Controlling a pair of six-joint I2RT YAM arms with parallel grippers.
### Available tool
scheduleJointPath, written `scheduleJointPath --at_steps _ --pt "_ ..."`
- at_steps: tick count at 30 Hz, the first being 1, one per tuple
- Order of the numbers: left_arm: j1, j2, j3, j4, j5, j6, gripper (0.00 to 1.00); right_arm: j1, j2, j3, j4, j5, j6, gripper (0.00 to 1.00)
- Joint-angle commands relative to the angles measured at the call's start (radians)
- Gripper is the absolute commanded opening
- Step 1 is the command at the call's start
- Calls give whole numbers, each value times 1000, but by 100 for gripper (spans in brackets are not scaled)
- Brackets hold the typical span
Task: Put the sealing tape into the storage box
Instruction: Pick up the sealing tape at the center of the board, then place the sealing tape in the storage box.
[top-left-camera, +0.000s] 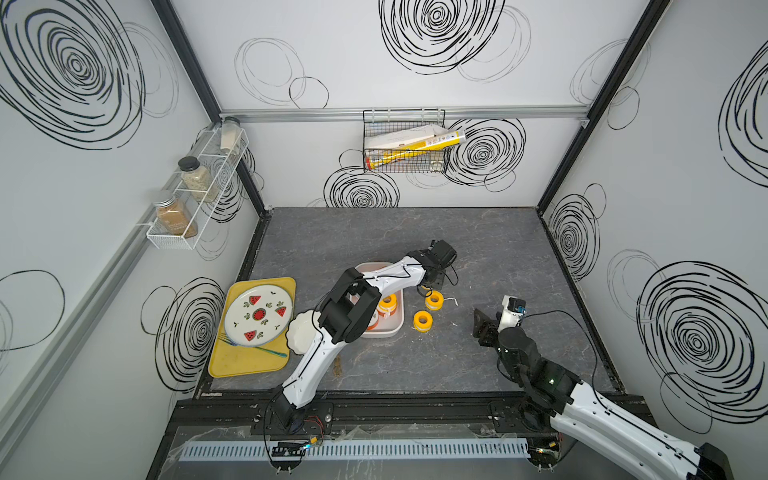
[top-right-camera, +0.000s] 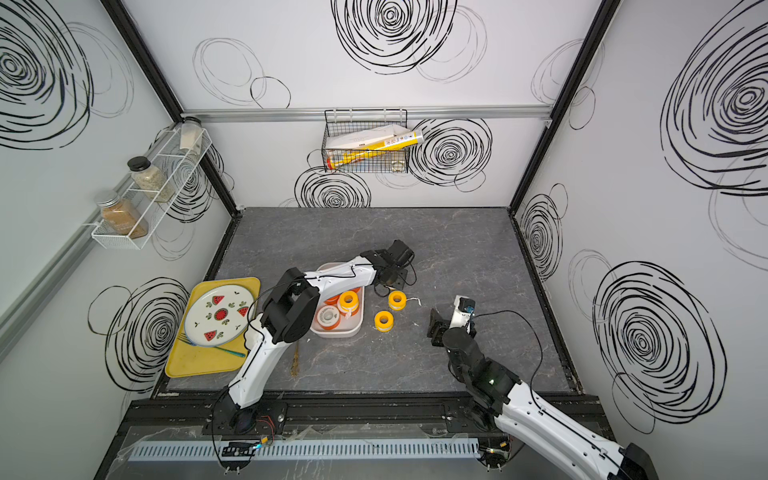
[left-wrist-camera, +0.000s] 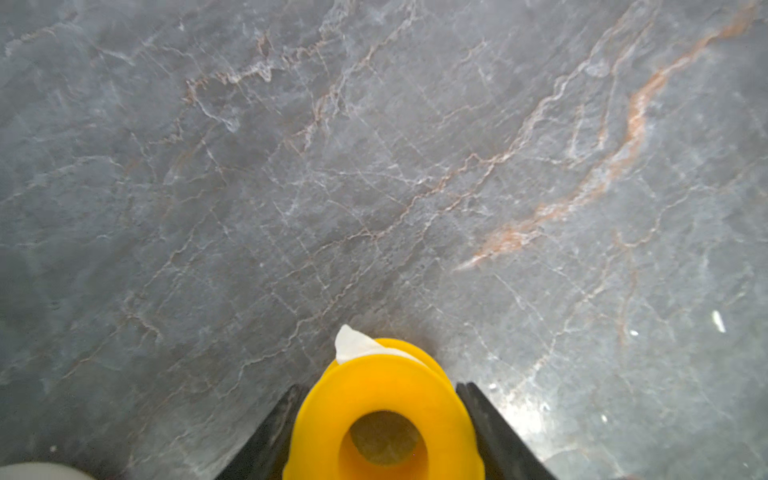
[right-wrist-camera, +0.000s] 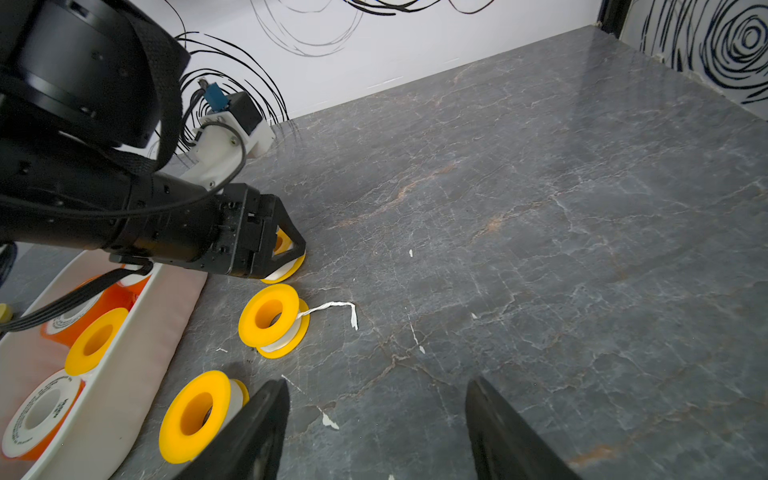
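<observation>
Left wrist view | left end effector (left-wrist-camera: 379, 387) straddled yellow-spooled white sealing tape roll (left-wrist-camera: 388, 374) for pickup, grip unconfirmed | right end effector (right-wrist-camera: 376, 382) stood open, empty

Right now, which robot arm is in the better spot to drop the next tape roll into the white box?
Left. The left gripper clasps a yellow roll on the table beside the storage box. The right gripper stands open, empty, farther from the box.
</observation>
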Motion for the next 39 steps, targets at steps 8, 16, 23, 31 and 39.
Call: scheduleJointPath --at_steps 8,16,23,31,39 --pt "-7 -291 -86 -58 -47 17 57 0 -3 5 15 0 -3 72" --pt "4 -596 -394 -59 -118 -36 58 0 -6 5 16 1 -2 72" --pt "24 -862 -703 -31 -154 -109 58 -1 3 5 22 2 -6 71" --pt "45 -1005 -963 18 -182 -194 59 0 13 5 26 -2 -9 71" --pt "54 -1031 -1109 135 -190 -230 59 0 18 6 29 -2 -10 71"
